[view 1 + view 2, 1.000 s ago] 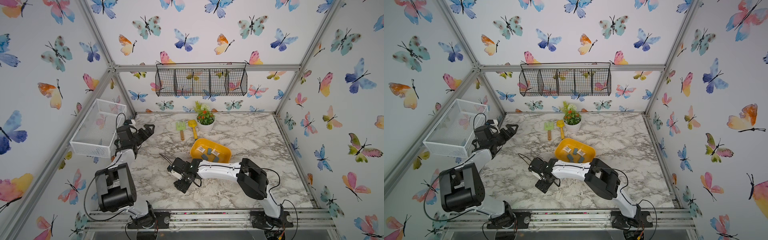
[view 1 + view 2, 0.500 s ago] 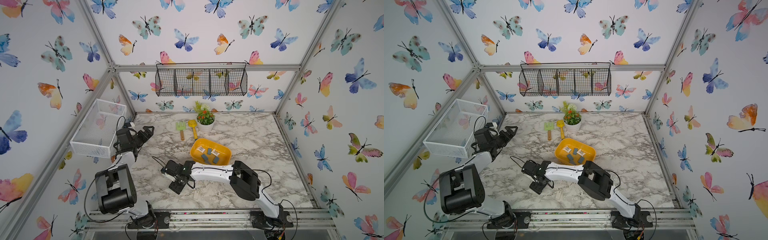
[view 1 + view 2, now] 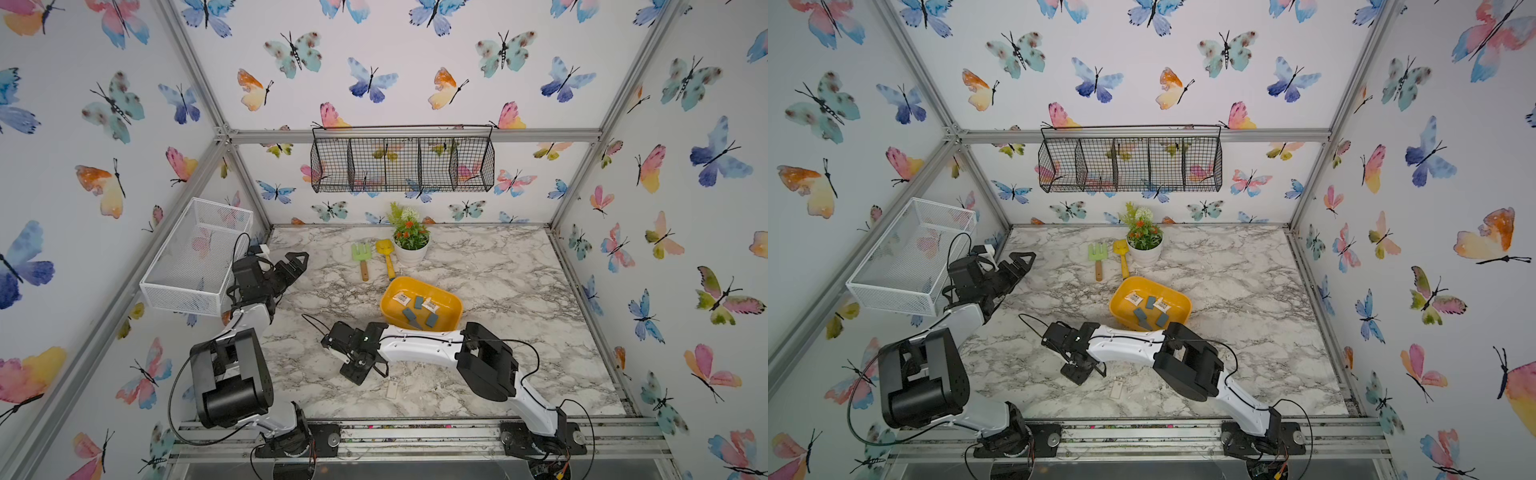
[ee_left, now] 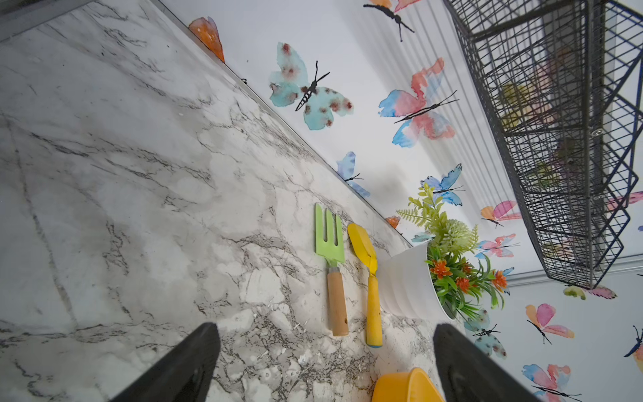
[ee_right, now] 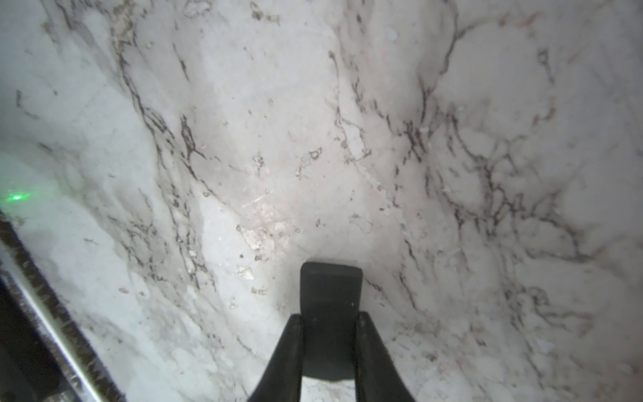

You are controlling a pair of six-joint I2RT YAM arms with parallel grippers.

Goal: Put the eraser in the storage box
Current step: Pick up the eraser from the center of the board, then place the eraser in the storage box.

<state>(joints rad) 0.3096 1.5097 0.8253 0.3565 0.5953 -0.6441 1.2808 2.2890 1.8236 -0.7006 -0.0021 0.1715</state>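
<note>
My right claw (image 5: 330, 315) is pinched shut on a dark grey eraser (image 5: 330, 285), its 2 fingers clamping the sides. It sits low over the marble counter (image 3: 498, 270), near the front edge and left of centre. The yellow storage box (image 3: 454, 306) stands mid-counter, just behind that arm, with grey and white pieces inside. My left claw (image 3: 297, 262) gapes wide with nothing in it, by the counter's left edge.

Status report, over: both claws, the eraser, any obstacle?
Left claw open by white mesh basket. Right claw shut on dark eraser, low at table, short of yellow storage box. Small white piece beside it; path looks free.
</note>
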